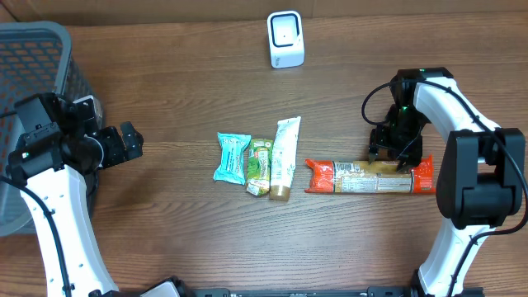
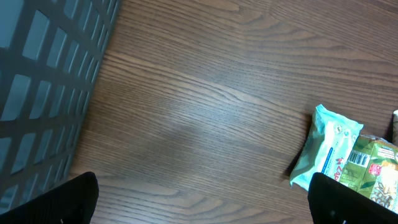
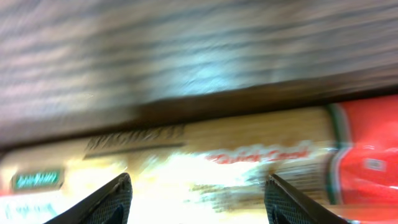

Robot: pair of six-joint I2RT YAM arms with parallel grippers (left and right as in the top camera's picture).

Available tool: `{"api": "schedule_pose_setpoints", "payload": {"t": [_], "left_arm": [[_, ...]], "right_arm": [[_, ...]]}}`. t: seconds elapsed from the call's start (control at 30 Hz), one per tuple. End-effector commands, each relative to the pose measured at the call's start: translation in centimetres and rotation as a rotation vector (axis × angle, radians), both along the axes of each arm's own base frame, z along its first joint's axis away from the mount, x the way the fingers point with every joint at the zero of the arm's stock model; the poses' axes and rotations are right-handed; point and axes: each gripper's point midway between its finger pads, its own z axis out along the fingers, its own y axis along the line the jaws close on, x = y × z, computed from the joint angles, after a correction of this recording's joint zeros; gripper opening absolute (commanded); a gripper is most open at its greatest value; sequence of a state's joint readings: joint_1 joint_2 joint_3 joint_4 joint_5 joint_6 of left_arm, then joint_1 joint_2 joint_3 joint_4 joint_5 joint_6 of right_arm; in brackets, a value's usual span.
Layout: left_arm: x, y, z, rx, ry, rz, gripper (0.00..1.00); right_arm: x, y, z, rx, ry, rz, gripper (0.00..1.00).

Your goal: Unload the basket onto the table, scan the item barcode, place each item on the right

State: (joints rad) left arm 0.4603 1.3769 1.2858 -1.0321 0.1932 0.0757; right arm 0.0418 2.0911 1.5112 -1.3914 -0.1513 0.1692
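Your right gripper (image 1: 393, 155) hangs over the long pasta packet (image 1: 370, 176) with its jaws spread. They stand apart along the packet's length, not across its width. In your right wrist view the two dark fingertips (image 3: 112, 200) sit low in the frame with the packet's tan middle (image 3: 205, 162) between and beneath them and its red end off to one side. That view is blurred, so you cannot tell whether the tips touch the wrapper.

The packet lies flat towards the right edge of the worktop (image 1: 165, 231), its length running parallel to the near edge. The gripper is above its right half.

The white scanner (image 1: 285, 39) stands at the middle of the far edge, well apart from both packet and gripper.

Just left of the packet, around the middle of the worktop, you have a white tube (image 1: 285, 157), a green packet (image 1: 260, 165) and a teal pouch (image 1: 232, 157) side by side.

Your left gripper (image 1: 128, 142) is wide open near the left edge, beside the grey basket (image 1: 33, 49), holding nothing. Its wrist view shows the teal pouch (image 2: 326, 149) ahead.
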Motion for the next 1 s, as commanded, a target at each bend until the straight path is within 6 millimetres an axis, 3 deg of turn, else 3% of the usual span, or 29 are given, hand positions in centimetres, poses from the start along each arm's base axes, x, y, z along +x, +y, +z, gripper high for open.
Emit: {"api": "schedule_pose_setpoints", "payload": {"t": [0.0,0.13,0.3,0.4,0.5,0.63,0.97], "left_arm": [[0.2,0.3,0.2,-0.005,-0.005,0.023,1.00],[0.2,0.3,0.2,-0.005,-0.005,0.023,0.99],[0.2,0.3,0.2,-0.005,-0.005,0.023,1.00],[0.2,0.3,0.2,-0.005,-0.005,0.023,1.00],[0.2,0.3,0.2,-0.005,-0.005,0.023,1.00],[0.1,0.3,0.2,-0.005,-0.005,0.023,1.00],[0.2,0.3,0.2,-0.005,-0.005,0.023,1.00]], "right_arm": [[2.0,1.8,1.8,0.108,-0.088,0.106,0.68],[3.0,4.0,4.6,0.144,-0.167,0.198,0.68],[1.0,8.0,6.6,0.222,-0.165,0.340,0.68],[-0.9,10.6,5.7,0.247,-0.129,0.411,0.68],[-2.8,12.2,4.4,0.253,-0.089,0.470,0.68],[-5.2,14.1,4.1,0.322,-0.041,0.540,0.65],[-8.0,16.9,3.5,0.382,-0.008,0.658,0.65]]}}
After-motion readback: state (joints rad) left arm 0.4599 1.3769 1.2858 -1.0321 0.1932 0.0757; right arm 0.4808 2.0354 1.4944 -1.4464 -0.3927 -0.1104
